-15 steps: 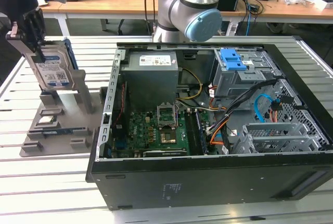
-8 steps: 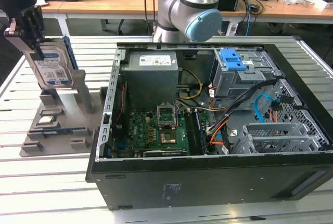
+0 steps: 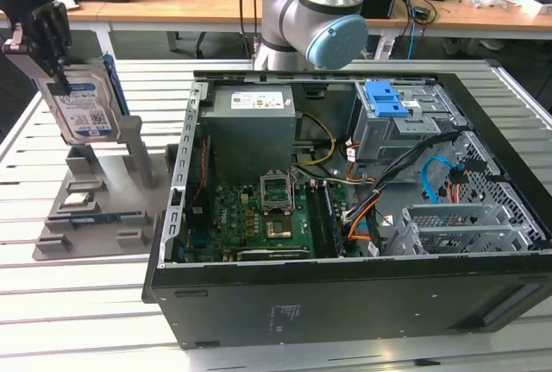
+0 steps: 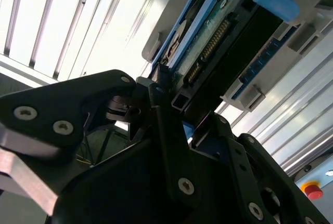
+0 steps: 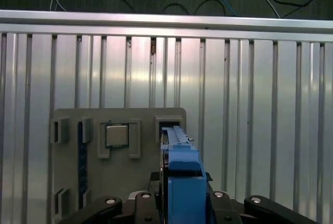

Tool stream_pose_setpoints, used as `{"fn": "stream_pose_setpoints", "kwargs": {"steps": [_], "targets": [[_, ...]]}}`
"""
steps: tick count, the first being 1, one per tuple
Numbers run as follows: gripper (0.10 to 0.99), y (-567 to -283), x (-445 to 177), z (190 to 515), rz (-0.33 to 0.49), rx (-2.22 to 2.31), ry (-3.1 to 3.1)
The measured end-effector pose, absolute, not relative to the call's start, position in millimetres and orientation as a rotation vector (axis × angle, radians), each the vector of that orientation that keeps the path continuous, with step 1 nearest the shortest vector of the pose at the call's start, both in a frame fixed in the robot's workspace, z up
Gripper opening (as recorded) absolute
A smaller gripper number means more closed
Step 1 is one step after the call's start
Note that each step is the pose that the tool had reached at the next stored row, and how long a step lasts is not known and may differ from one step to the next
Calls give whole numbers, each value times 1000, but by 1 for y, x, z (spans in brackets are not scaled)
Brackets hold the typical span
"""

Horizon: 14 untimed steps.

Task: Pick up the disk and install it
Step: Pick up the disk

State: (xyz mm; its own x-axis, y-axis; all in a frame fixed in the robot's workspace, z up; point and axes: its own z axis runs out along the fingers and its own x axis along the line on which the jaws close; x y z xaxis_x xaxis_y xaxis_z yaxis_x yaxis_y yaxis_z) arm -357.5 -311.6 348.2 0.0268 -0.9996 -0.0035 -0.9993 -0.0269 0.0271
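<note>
The disk point(image 3: 82, 104), a silver drive with a white-and-blue label and blue rails, stands on edge, slightly tilted, at the exterior view's left. Its lower end is right over the slot of the grey holder point(image 3: 95, 208); I cannot tell if it still touches. My black gripper point(image 3: 52, 57) is shut on the disk's upper end. The second wrist view has the gripper point(image 4: 171, 99) clamped on the disk point(image 4: 223, 42) at its connector end. In the first wrist view the disk's blue rail point(image 5: 182, 172) rises from the gripper point(image 5: 182, 206), above the holder point(image 5: 73, 120).
The open computer case point(image 3: 185, 173) lies on the slatted table, to the exterior view's right of the holder. Inside are a grey power-supply box point(image 3: 250, 122), the motherboard point(image 3: 259, 217) and a metal drive bay point(image 3: 379, 135) topped by a blue bracket point(image 3: 385, 100). A chip point(image 5: 117, 134) sits in the holder.
</note>
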Motion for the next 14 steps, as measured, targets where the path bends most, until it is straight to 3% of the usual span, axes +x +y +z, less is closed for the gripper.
{"fn": "stream_pose_setpoints", "kwargs": {"steps": [14], "targets": [[365, -311, -357, 361, -33, 2239, -2179]]}}
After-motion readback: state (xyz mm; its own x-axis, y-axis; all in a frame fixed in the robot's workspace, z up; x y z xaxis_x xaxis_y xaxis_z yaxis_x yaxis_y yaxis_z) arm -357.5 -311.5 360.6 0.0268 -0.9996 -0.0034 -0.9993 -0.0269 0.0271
